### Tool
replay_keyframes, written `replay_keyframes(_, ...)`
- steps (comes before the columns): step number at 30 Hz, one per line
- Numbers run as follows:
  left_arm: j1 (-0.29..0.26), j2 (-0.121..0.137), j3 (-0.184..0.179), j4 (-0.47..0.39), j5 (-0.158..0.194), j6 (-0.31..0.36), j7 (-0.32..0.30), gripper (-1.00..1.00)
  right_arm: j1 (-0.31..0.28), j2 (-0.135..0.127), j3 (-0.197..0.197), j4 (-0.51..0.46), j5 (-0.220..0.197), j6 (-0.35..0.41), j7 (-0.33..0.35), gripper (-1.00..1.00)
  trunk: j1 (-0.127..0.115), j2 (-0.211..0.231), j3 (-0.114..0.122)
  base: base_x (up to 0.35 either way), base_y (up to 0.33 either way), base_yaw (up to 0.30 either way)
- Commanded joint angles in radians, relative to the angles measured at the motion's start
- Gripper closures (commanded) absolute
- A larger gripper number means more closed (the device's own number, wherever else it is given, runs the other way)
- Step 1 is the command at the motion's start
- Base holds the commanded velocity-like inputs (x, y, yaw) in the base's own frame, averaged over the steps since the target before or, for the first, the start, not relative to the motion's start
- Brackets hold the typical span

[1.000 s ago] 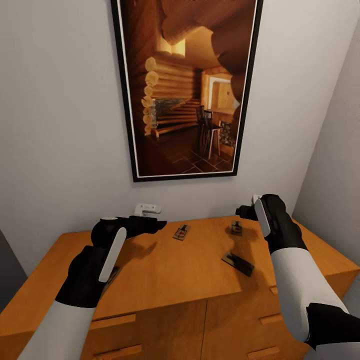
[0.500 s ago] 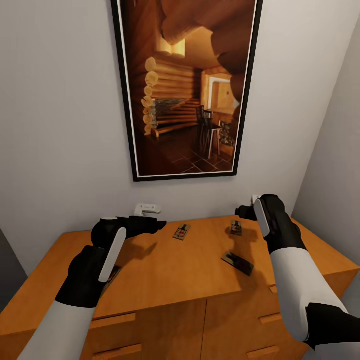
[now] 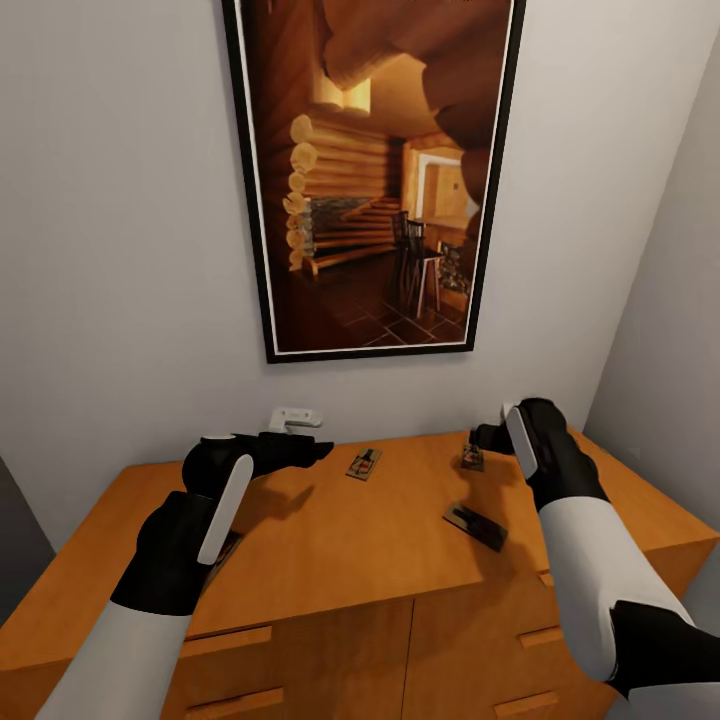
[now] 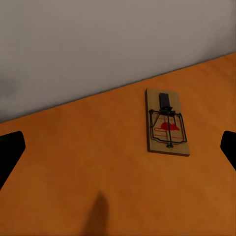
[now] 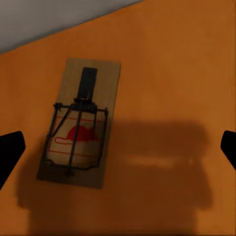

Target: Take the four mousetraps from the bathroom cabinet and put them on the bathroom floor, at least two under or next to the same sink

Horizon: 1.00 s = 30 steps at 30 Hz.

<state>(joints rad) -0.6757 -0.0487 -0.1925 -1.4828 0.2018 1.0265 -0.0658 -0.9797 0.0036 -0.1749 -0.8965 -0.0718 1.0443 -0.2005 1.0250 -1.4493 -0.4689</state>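
A: How far along is the job?

B: Barely started, by my reading. Three mousetraps lie on top of the cabinet: the middle trap near the far edge, the far-right trap just beside the right gripper, and the near trap closer to the front edge, lying at an angle. A dark shape under the left forearm may be the fourth, but it is too hidden to call.

A: None on the tiles?

B: No bathroom floor or sink is in sight from here, so nothing can be counted as placed. All carrying and setting down seems left to do.

A: What are the hands doing?

B: The right gripper hangs over the far-right trap; in the right wrist view its dark fingers sit wide at both edges, the trap flat on the wood between them, untouched. Jaws released. The left gripper hovers left of the middle trap, also spread wide in its wrist view, with that trap ahead, apart from either finger.

A: Next, then?

B: Likely lowering the right gripper to pinch its trap.
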Motion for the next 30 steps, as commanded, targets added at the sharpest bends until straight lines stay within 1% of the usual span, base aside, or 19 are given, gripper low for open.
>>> replay_keyframes(1,-0.001,0.0,0.001,-0.001,-0.002,0.004,-0.004,-1.0,-0.001,0.001,-0.009,0.007,-0.008,0.003,-0.008,-1.0,0.0,-0.001,-0.001,0.0,0.0,0.0)
replay_keyframes(11,-0.001,0.0,0.001,-0.001,-0.002,0.004,-0.005,-1.0,-0.001,0.009,-0.055,0.034,-0.007,0.003,-0.013,-1.0,0.0,-0.001,-0.001,0.0,0.0,0.0)
replay_keyframes(19,-0.001,0.0,0.001,-0.001,-0.002,0.004,-0.005,-1.0,-0.001,0.01,-0.065,0.037,-0.007,0.003,-0.017,-1.0,0.0,-0.001,-0.001,0.0,0.0,0.0)
replay_keyframes(30,-0.001,0.0,0.001,-0.001,-0.002,0.004,-0.005,-1.0,-0.001,0.011,-0.066,0.027,-0.005,0.003,-0.017,-1.0,0.0,-0.001,-0.001,0.0,0.0,0.0)
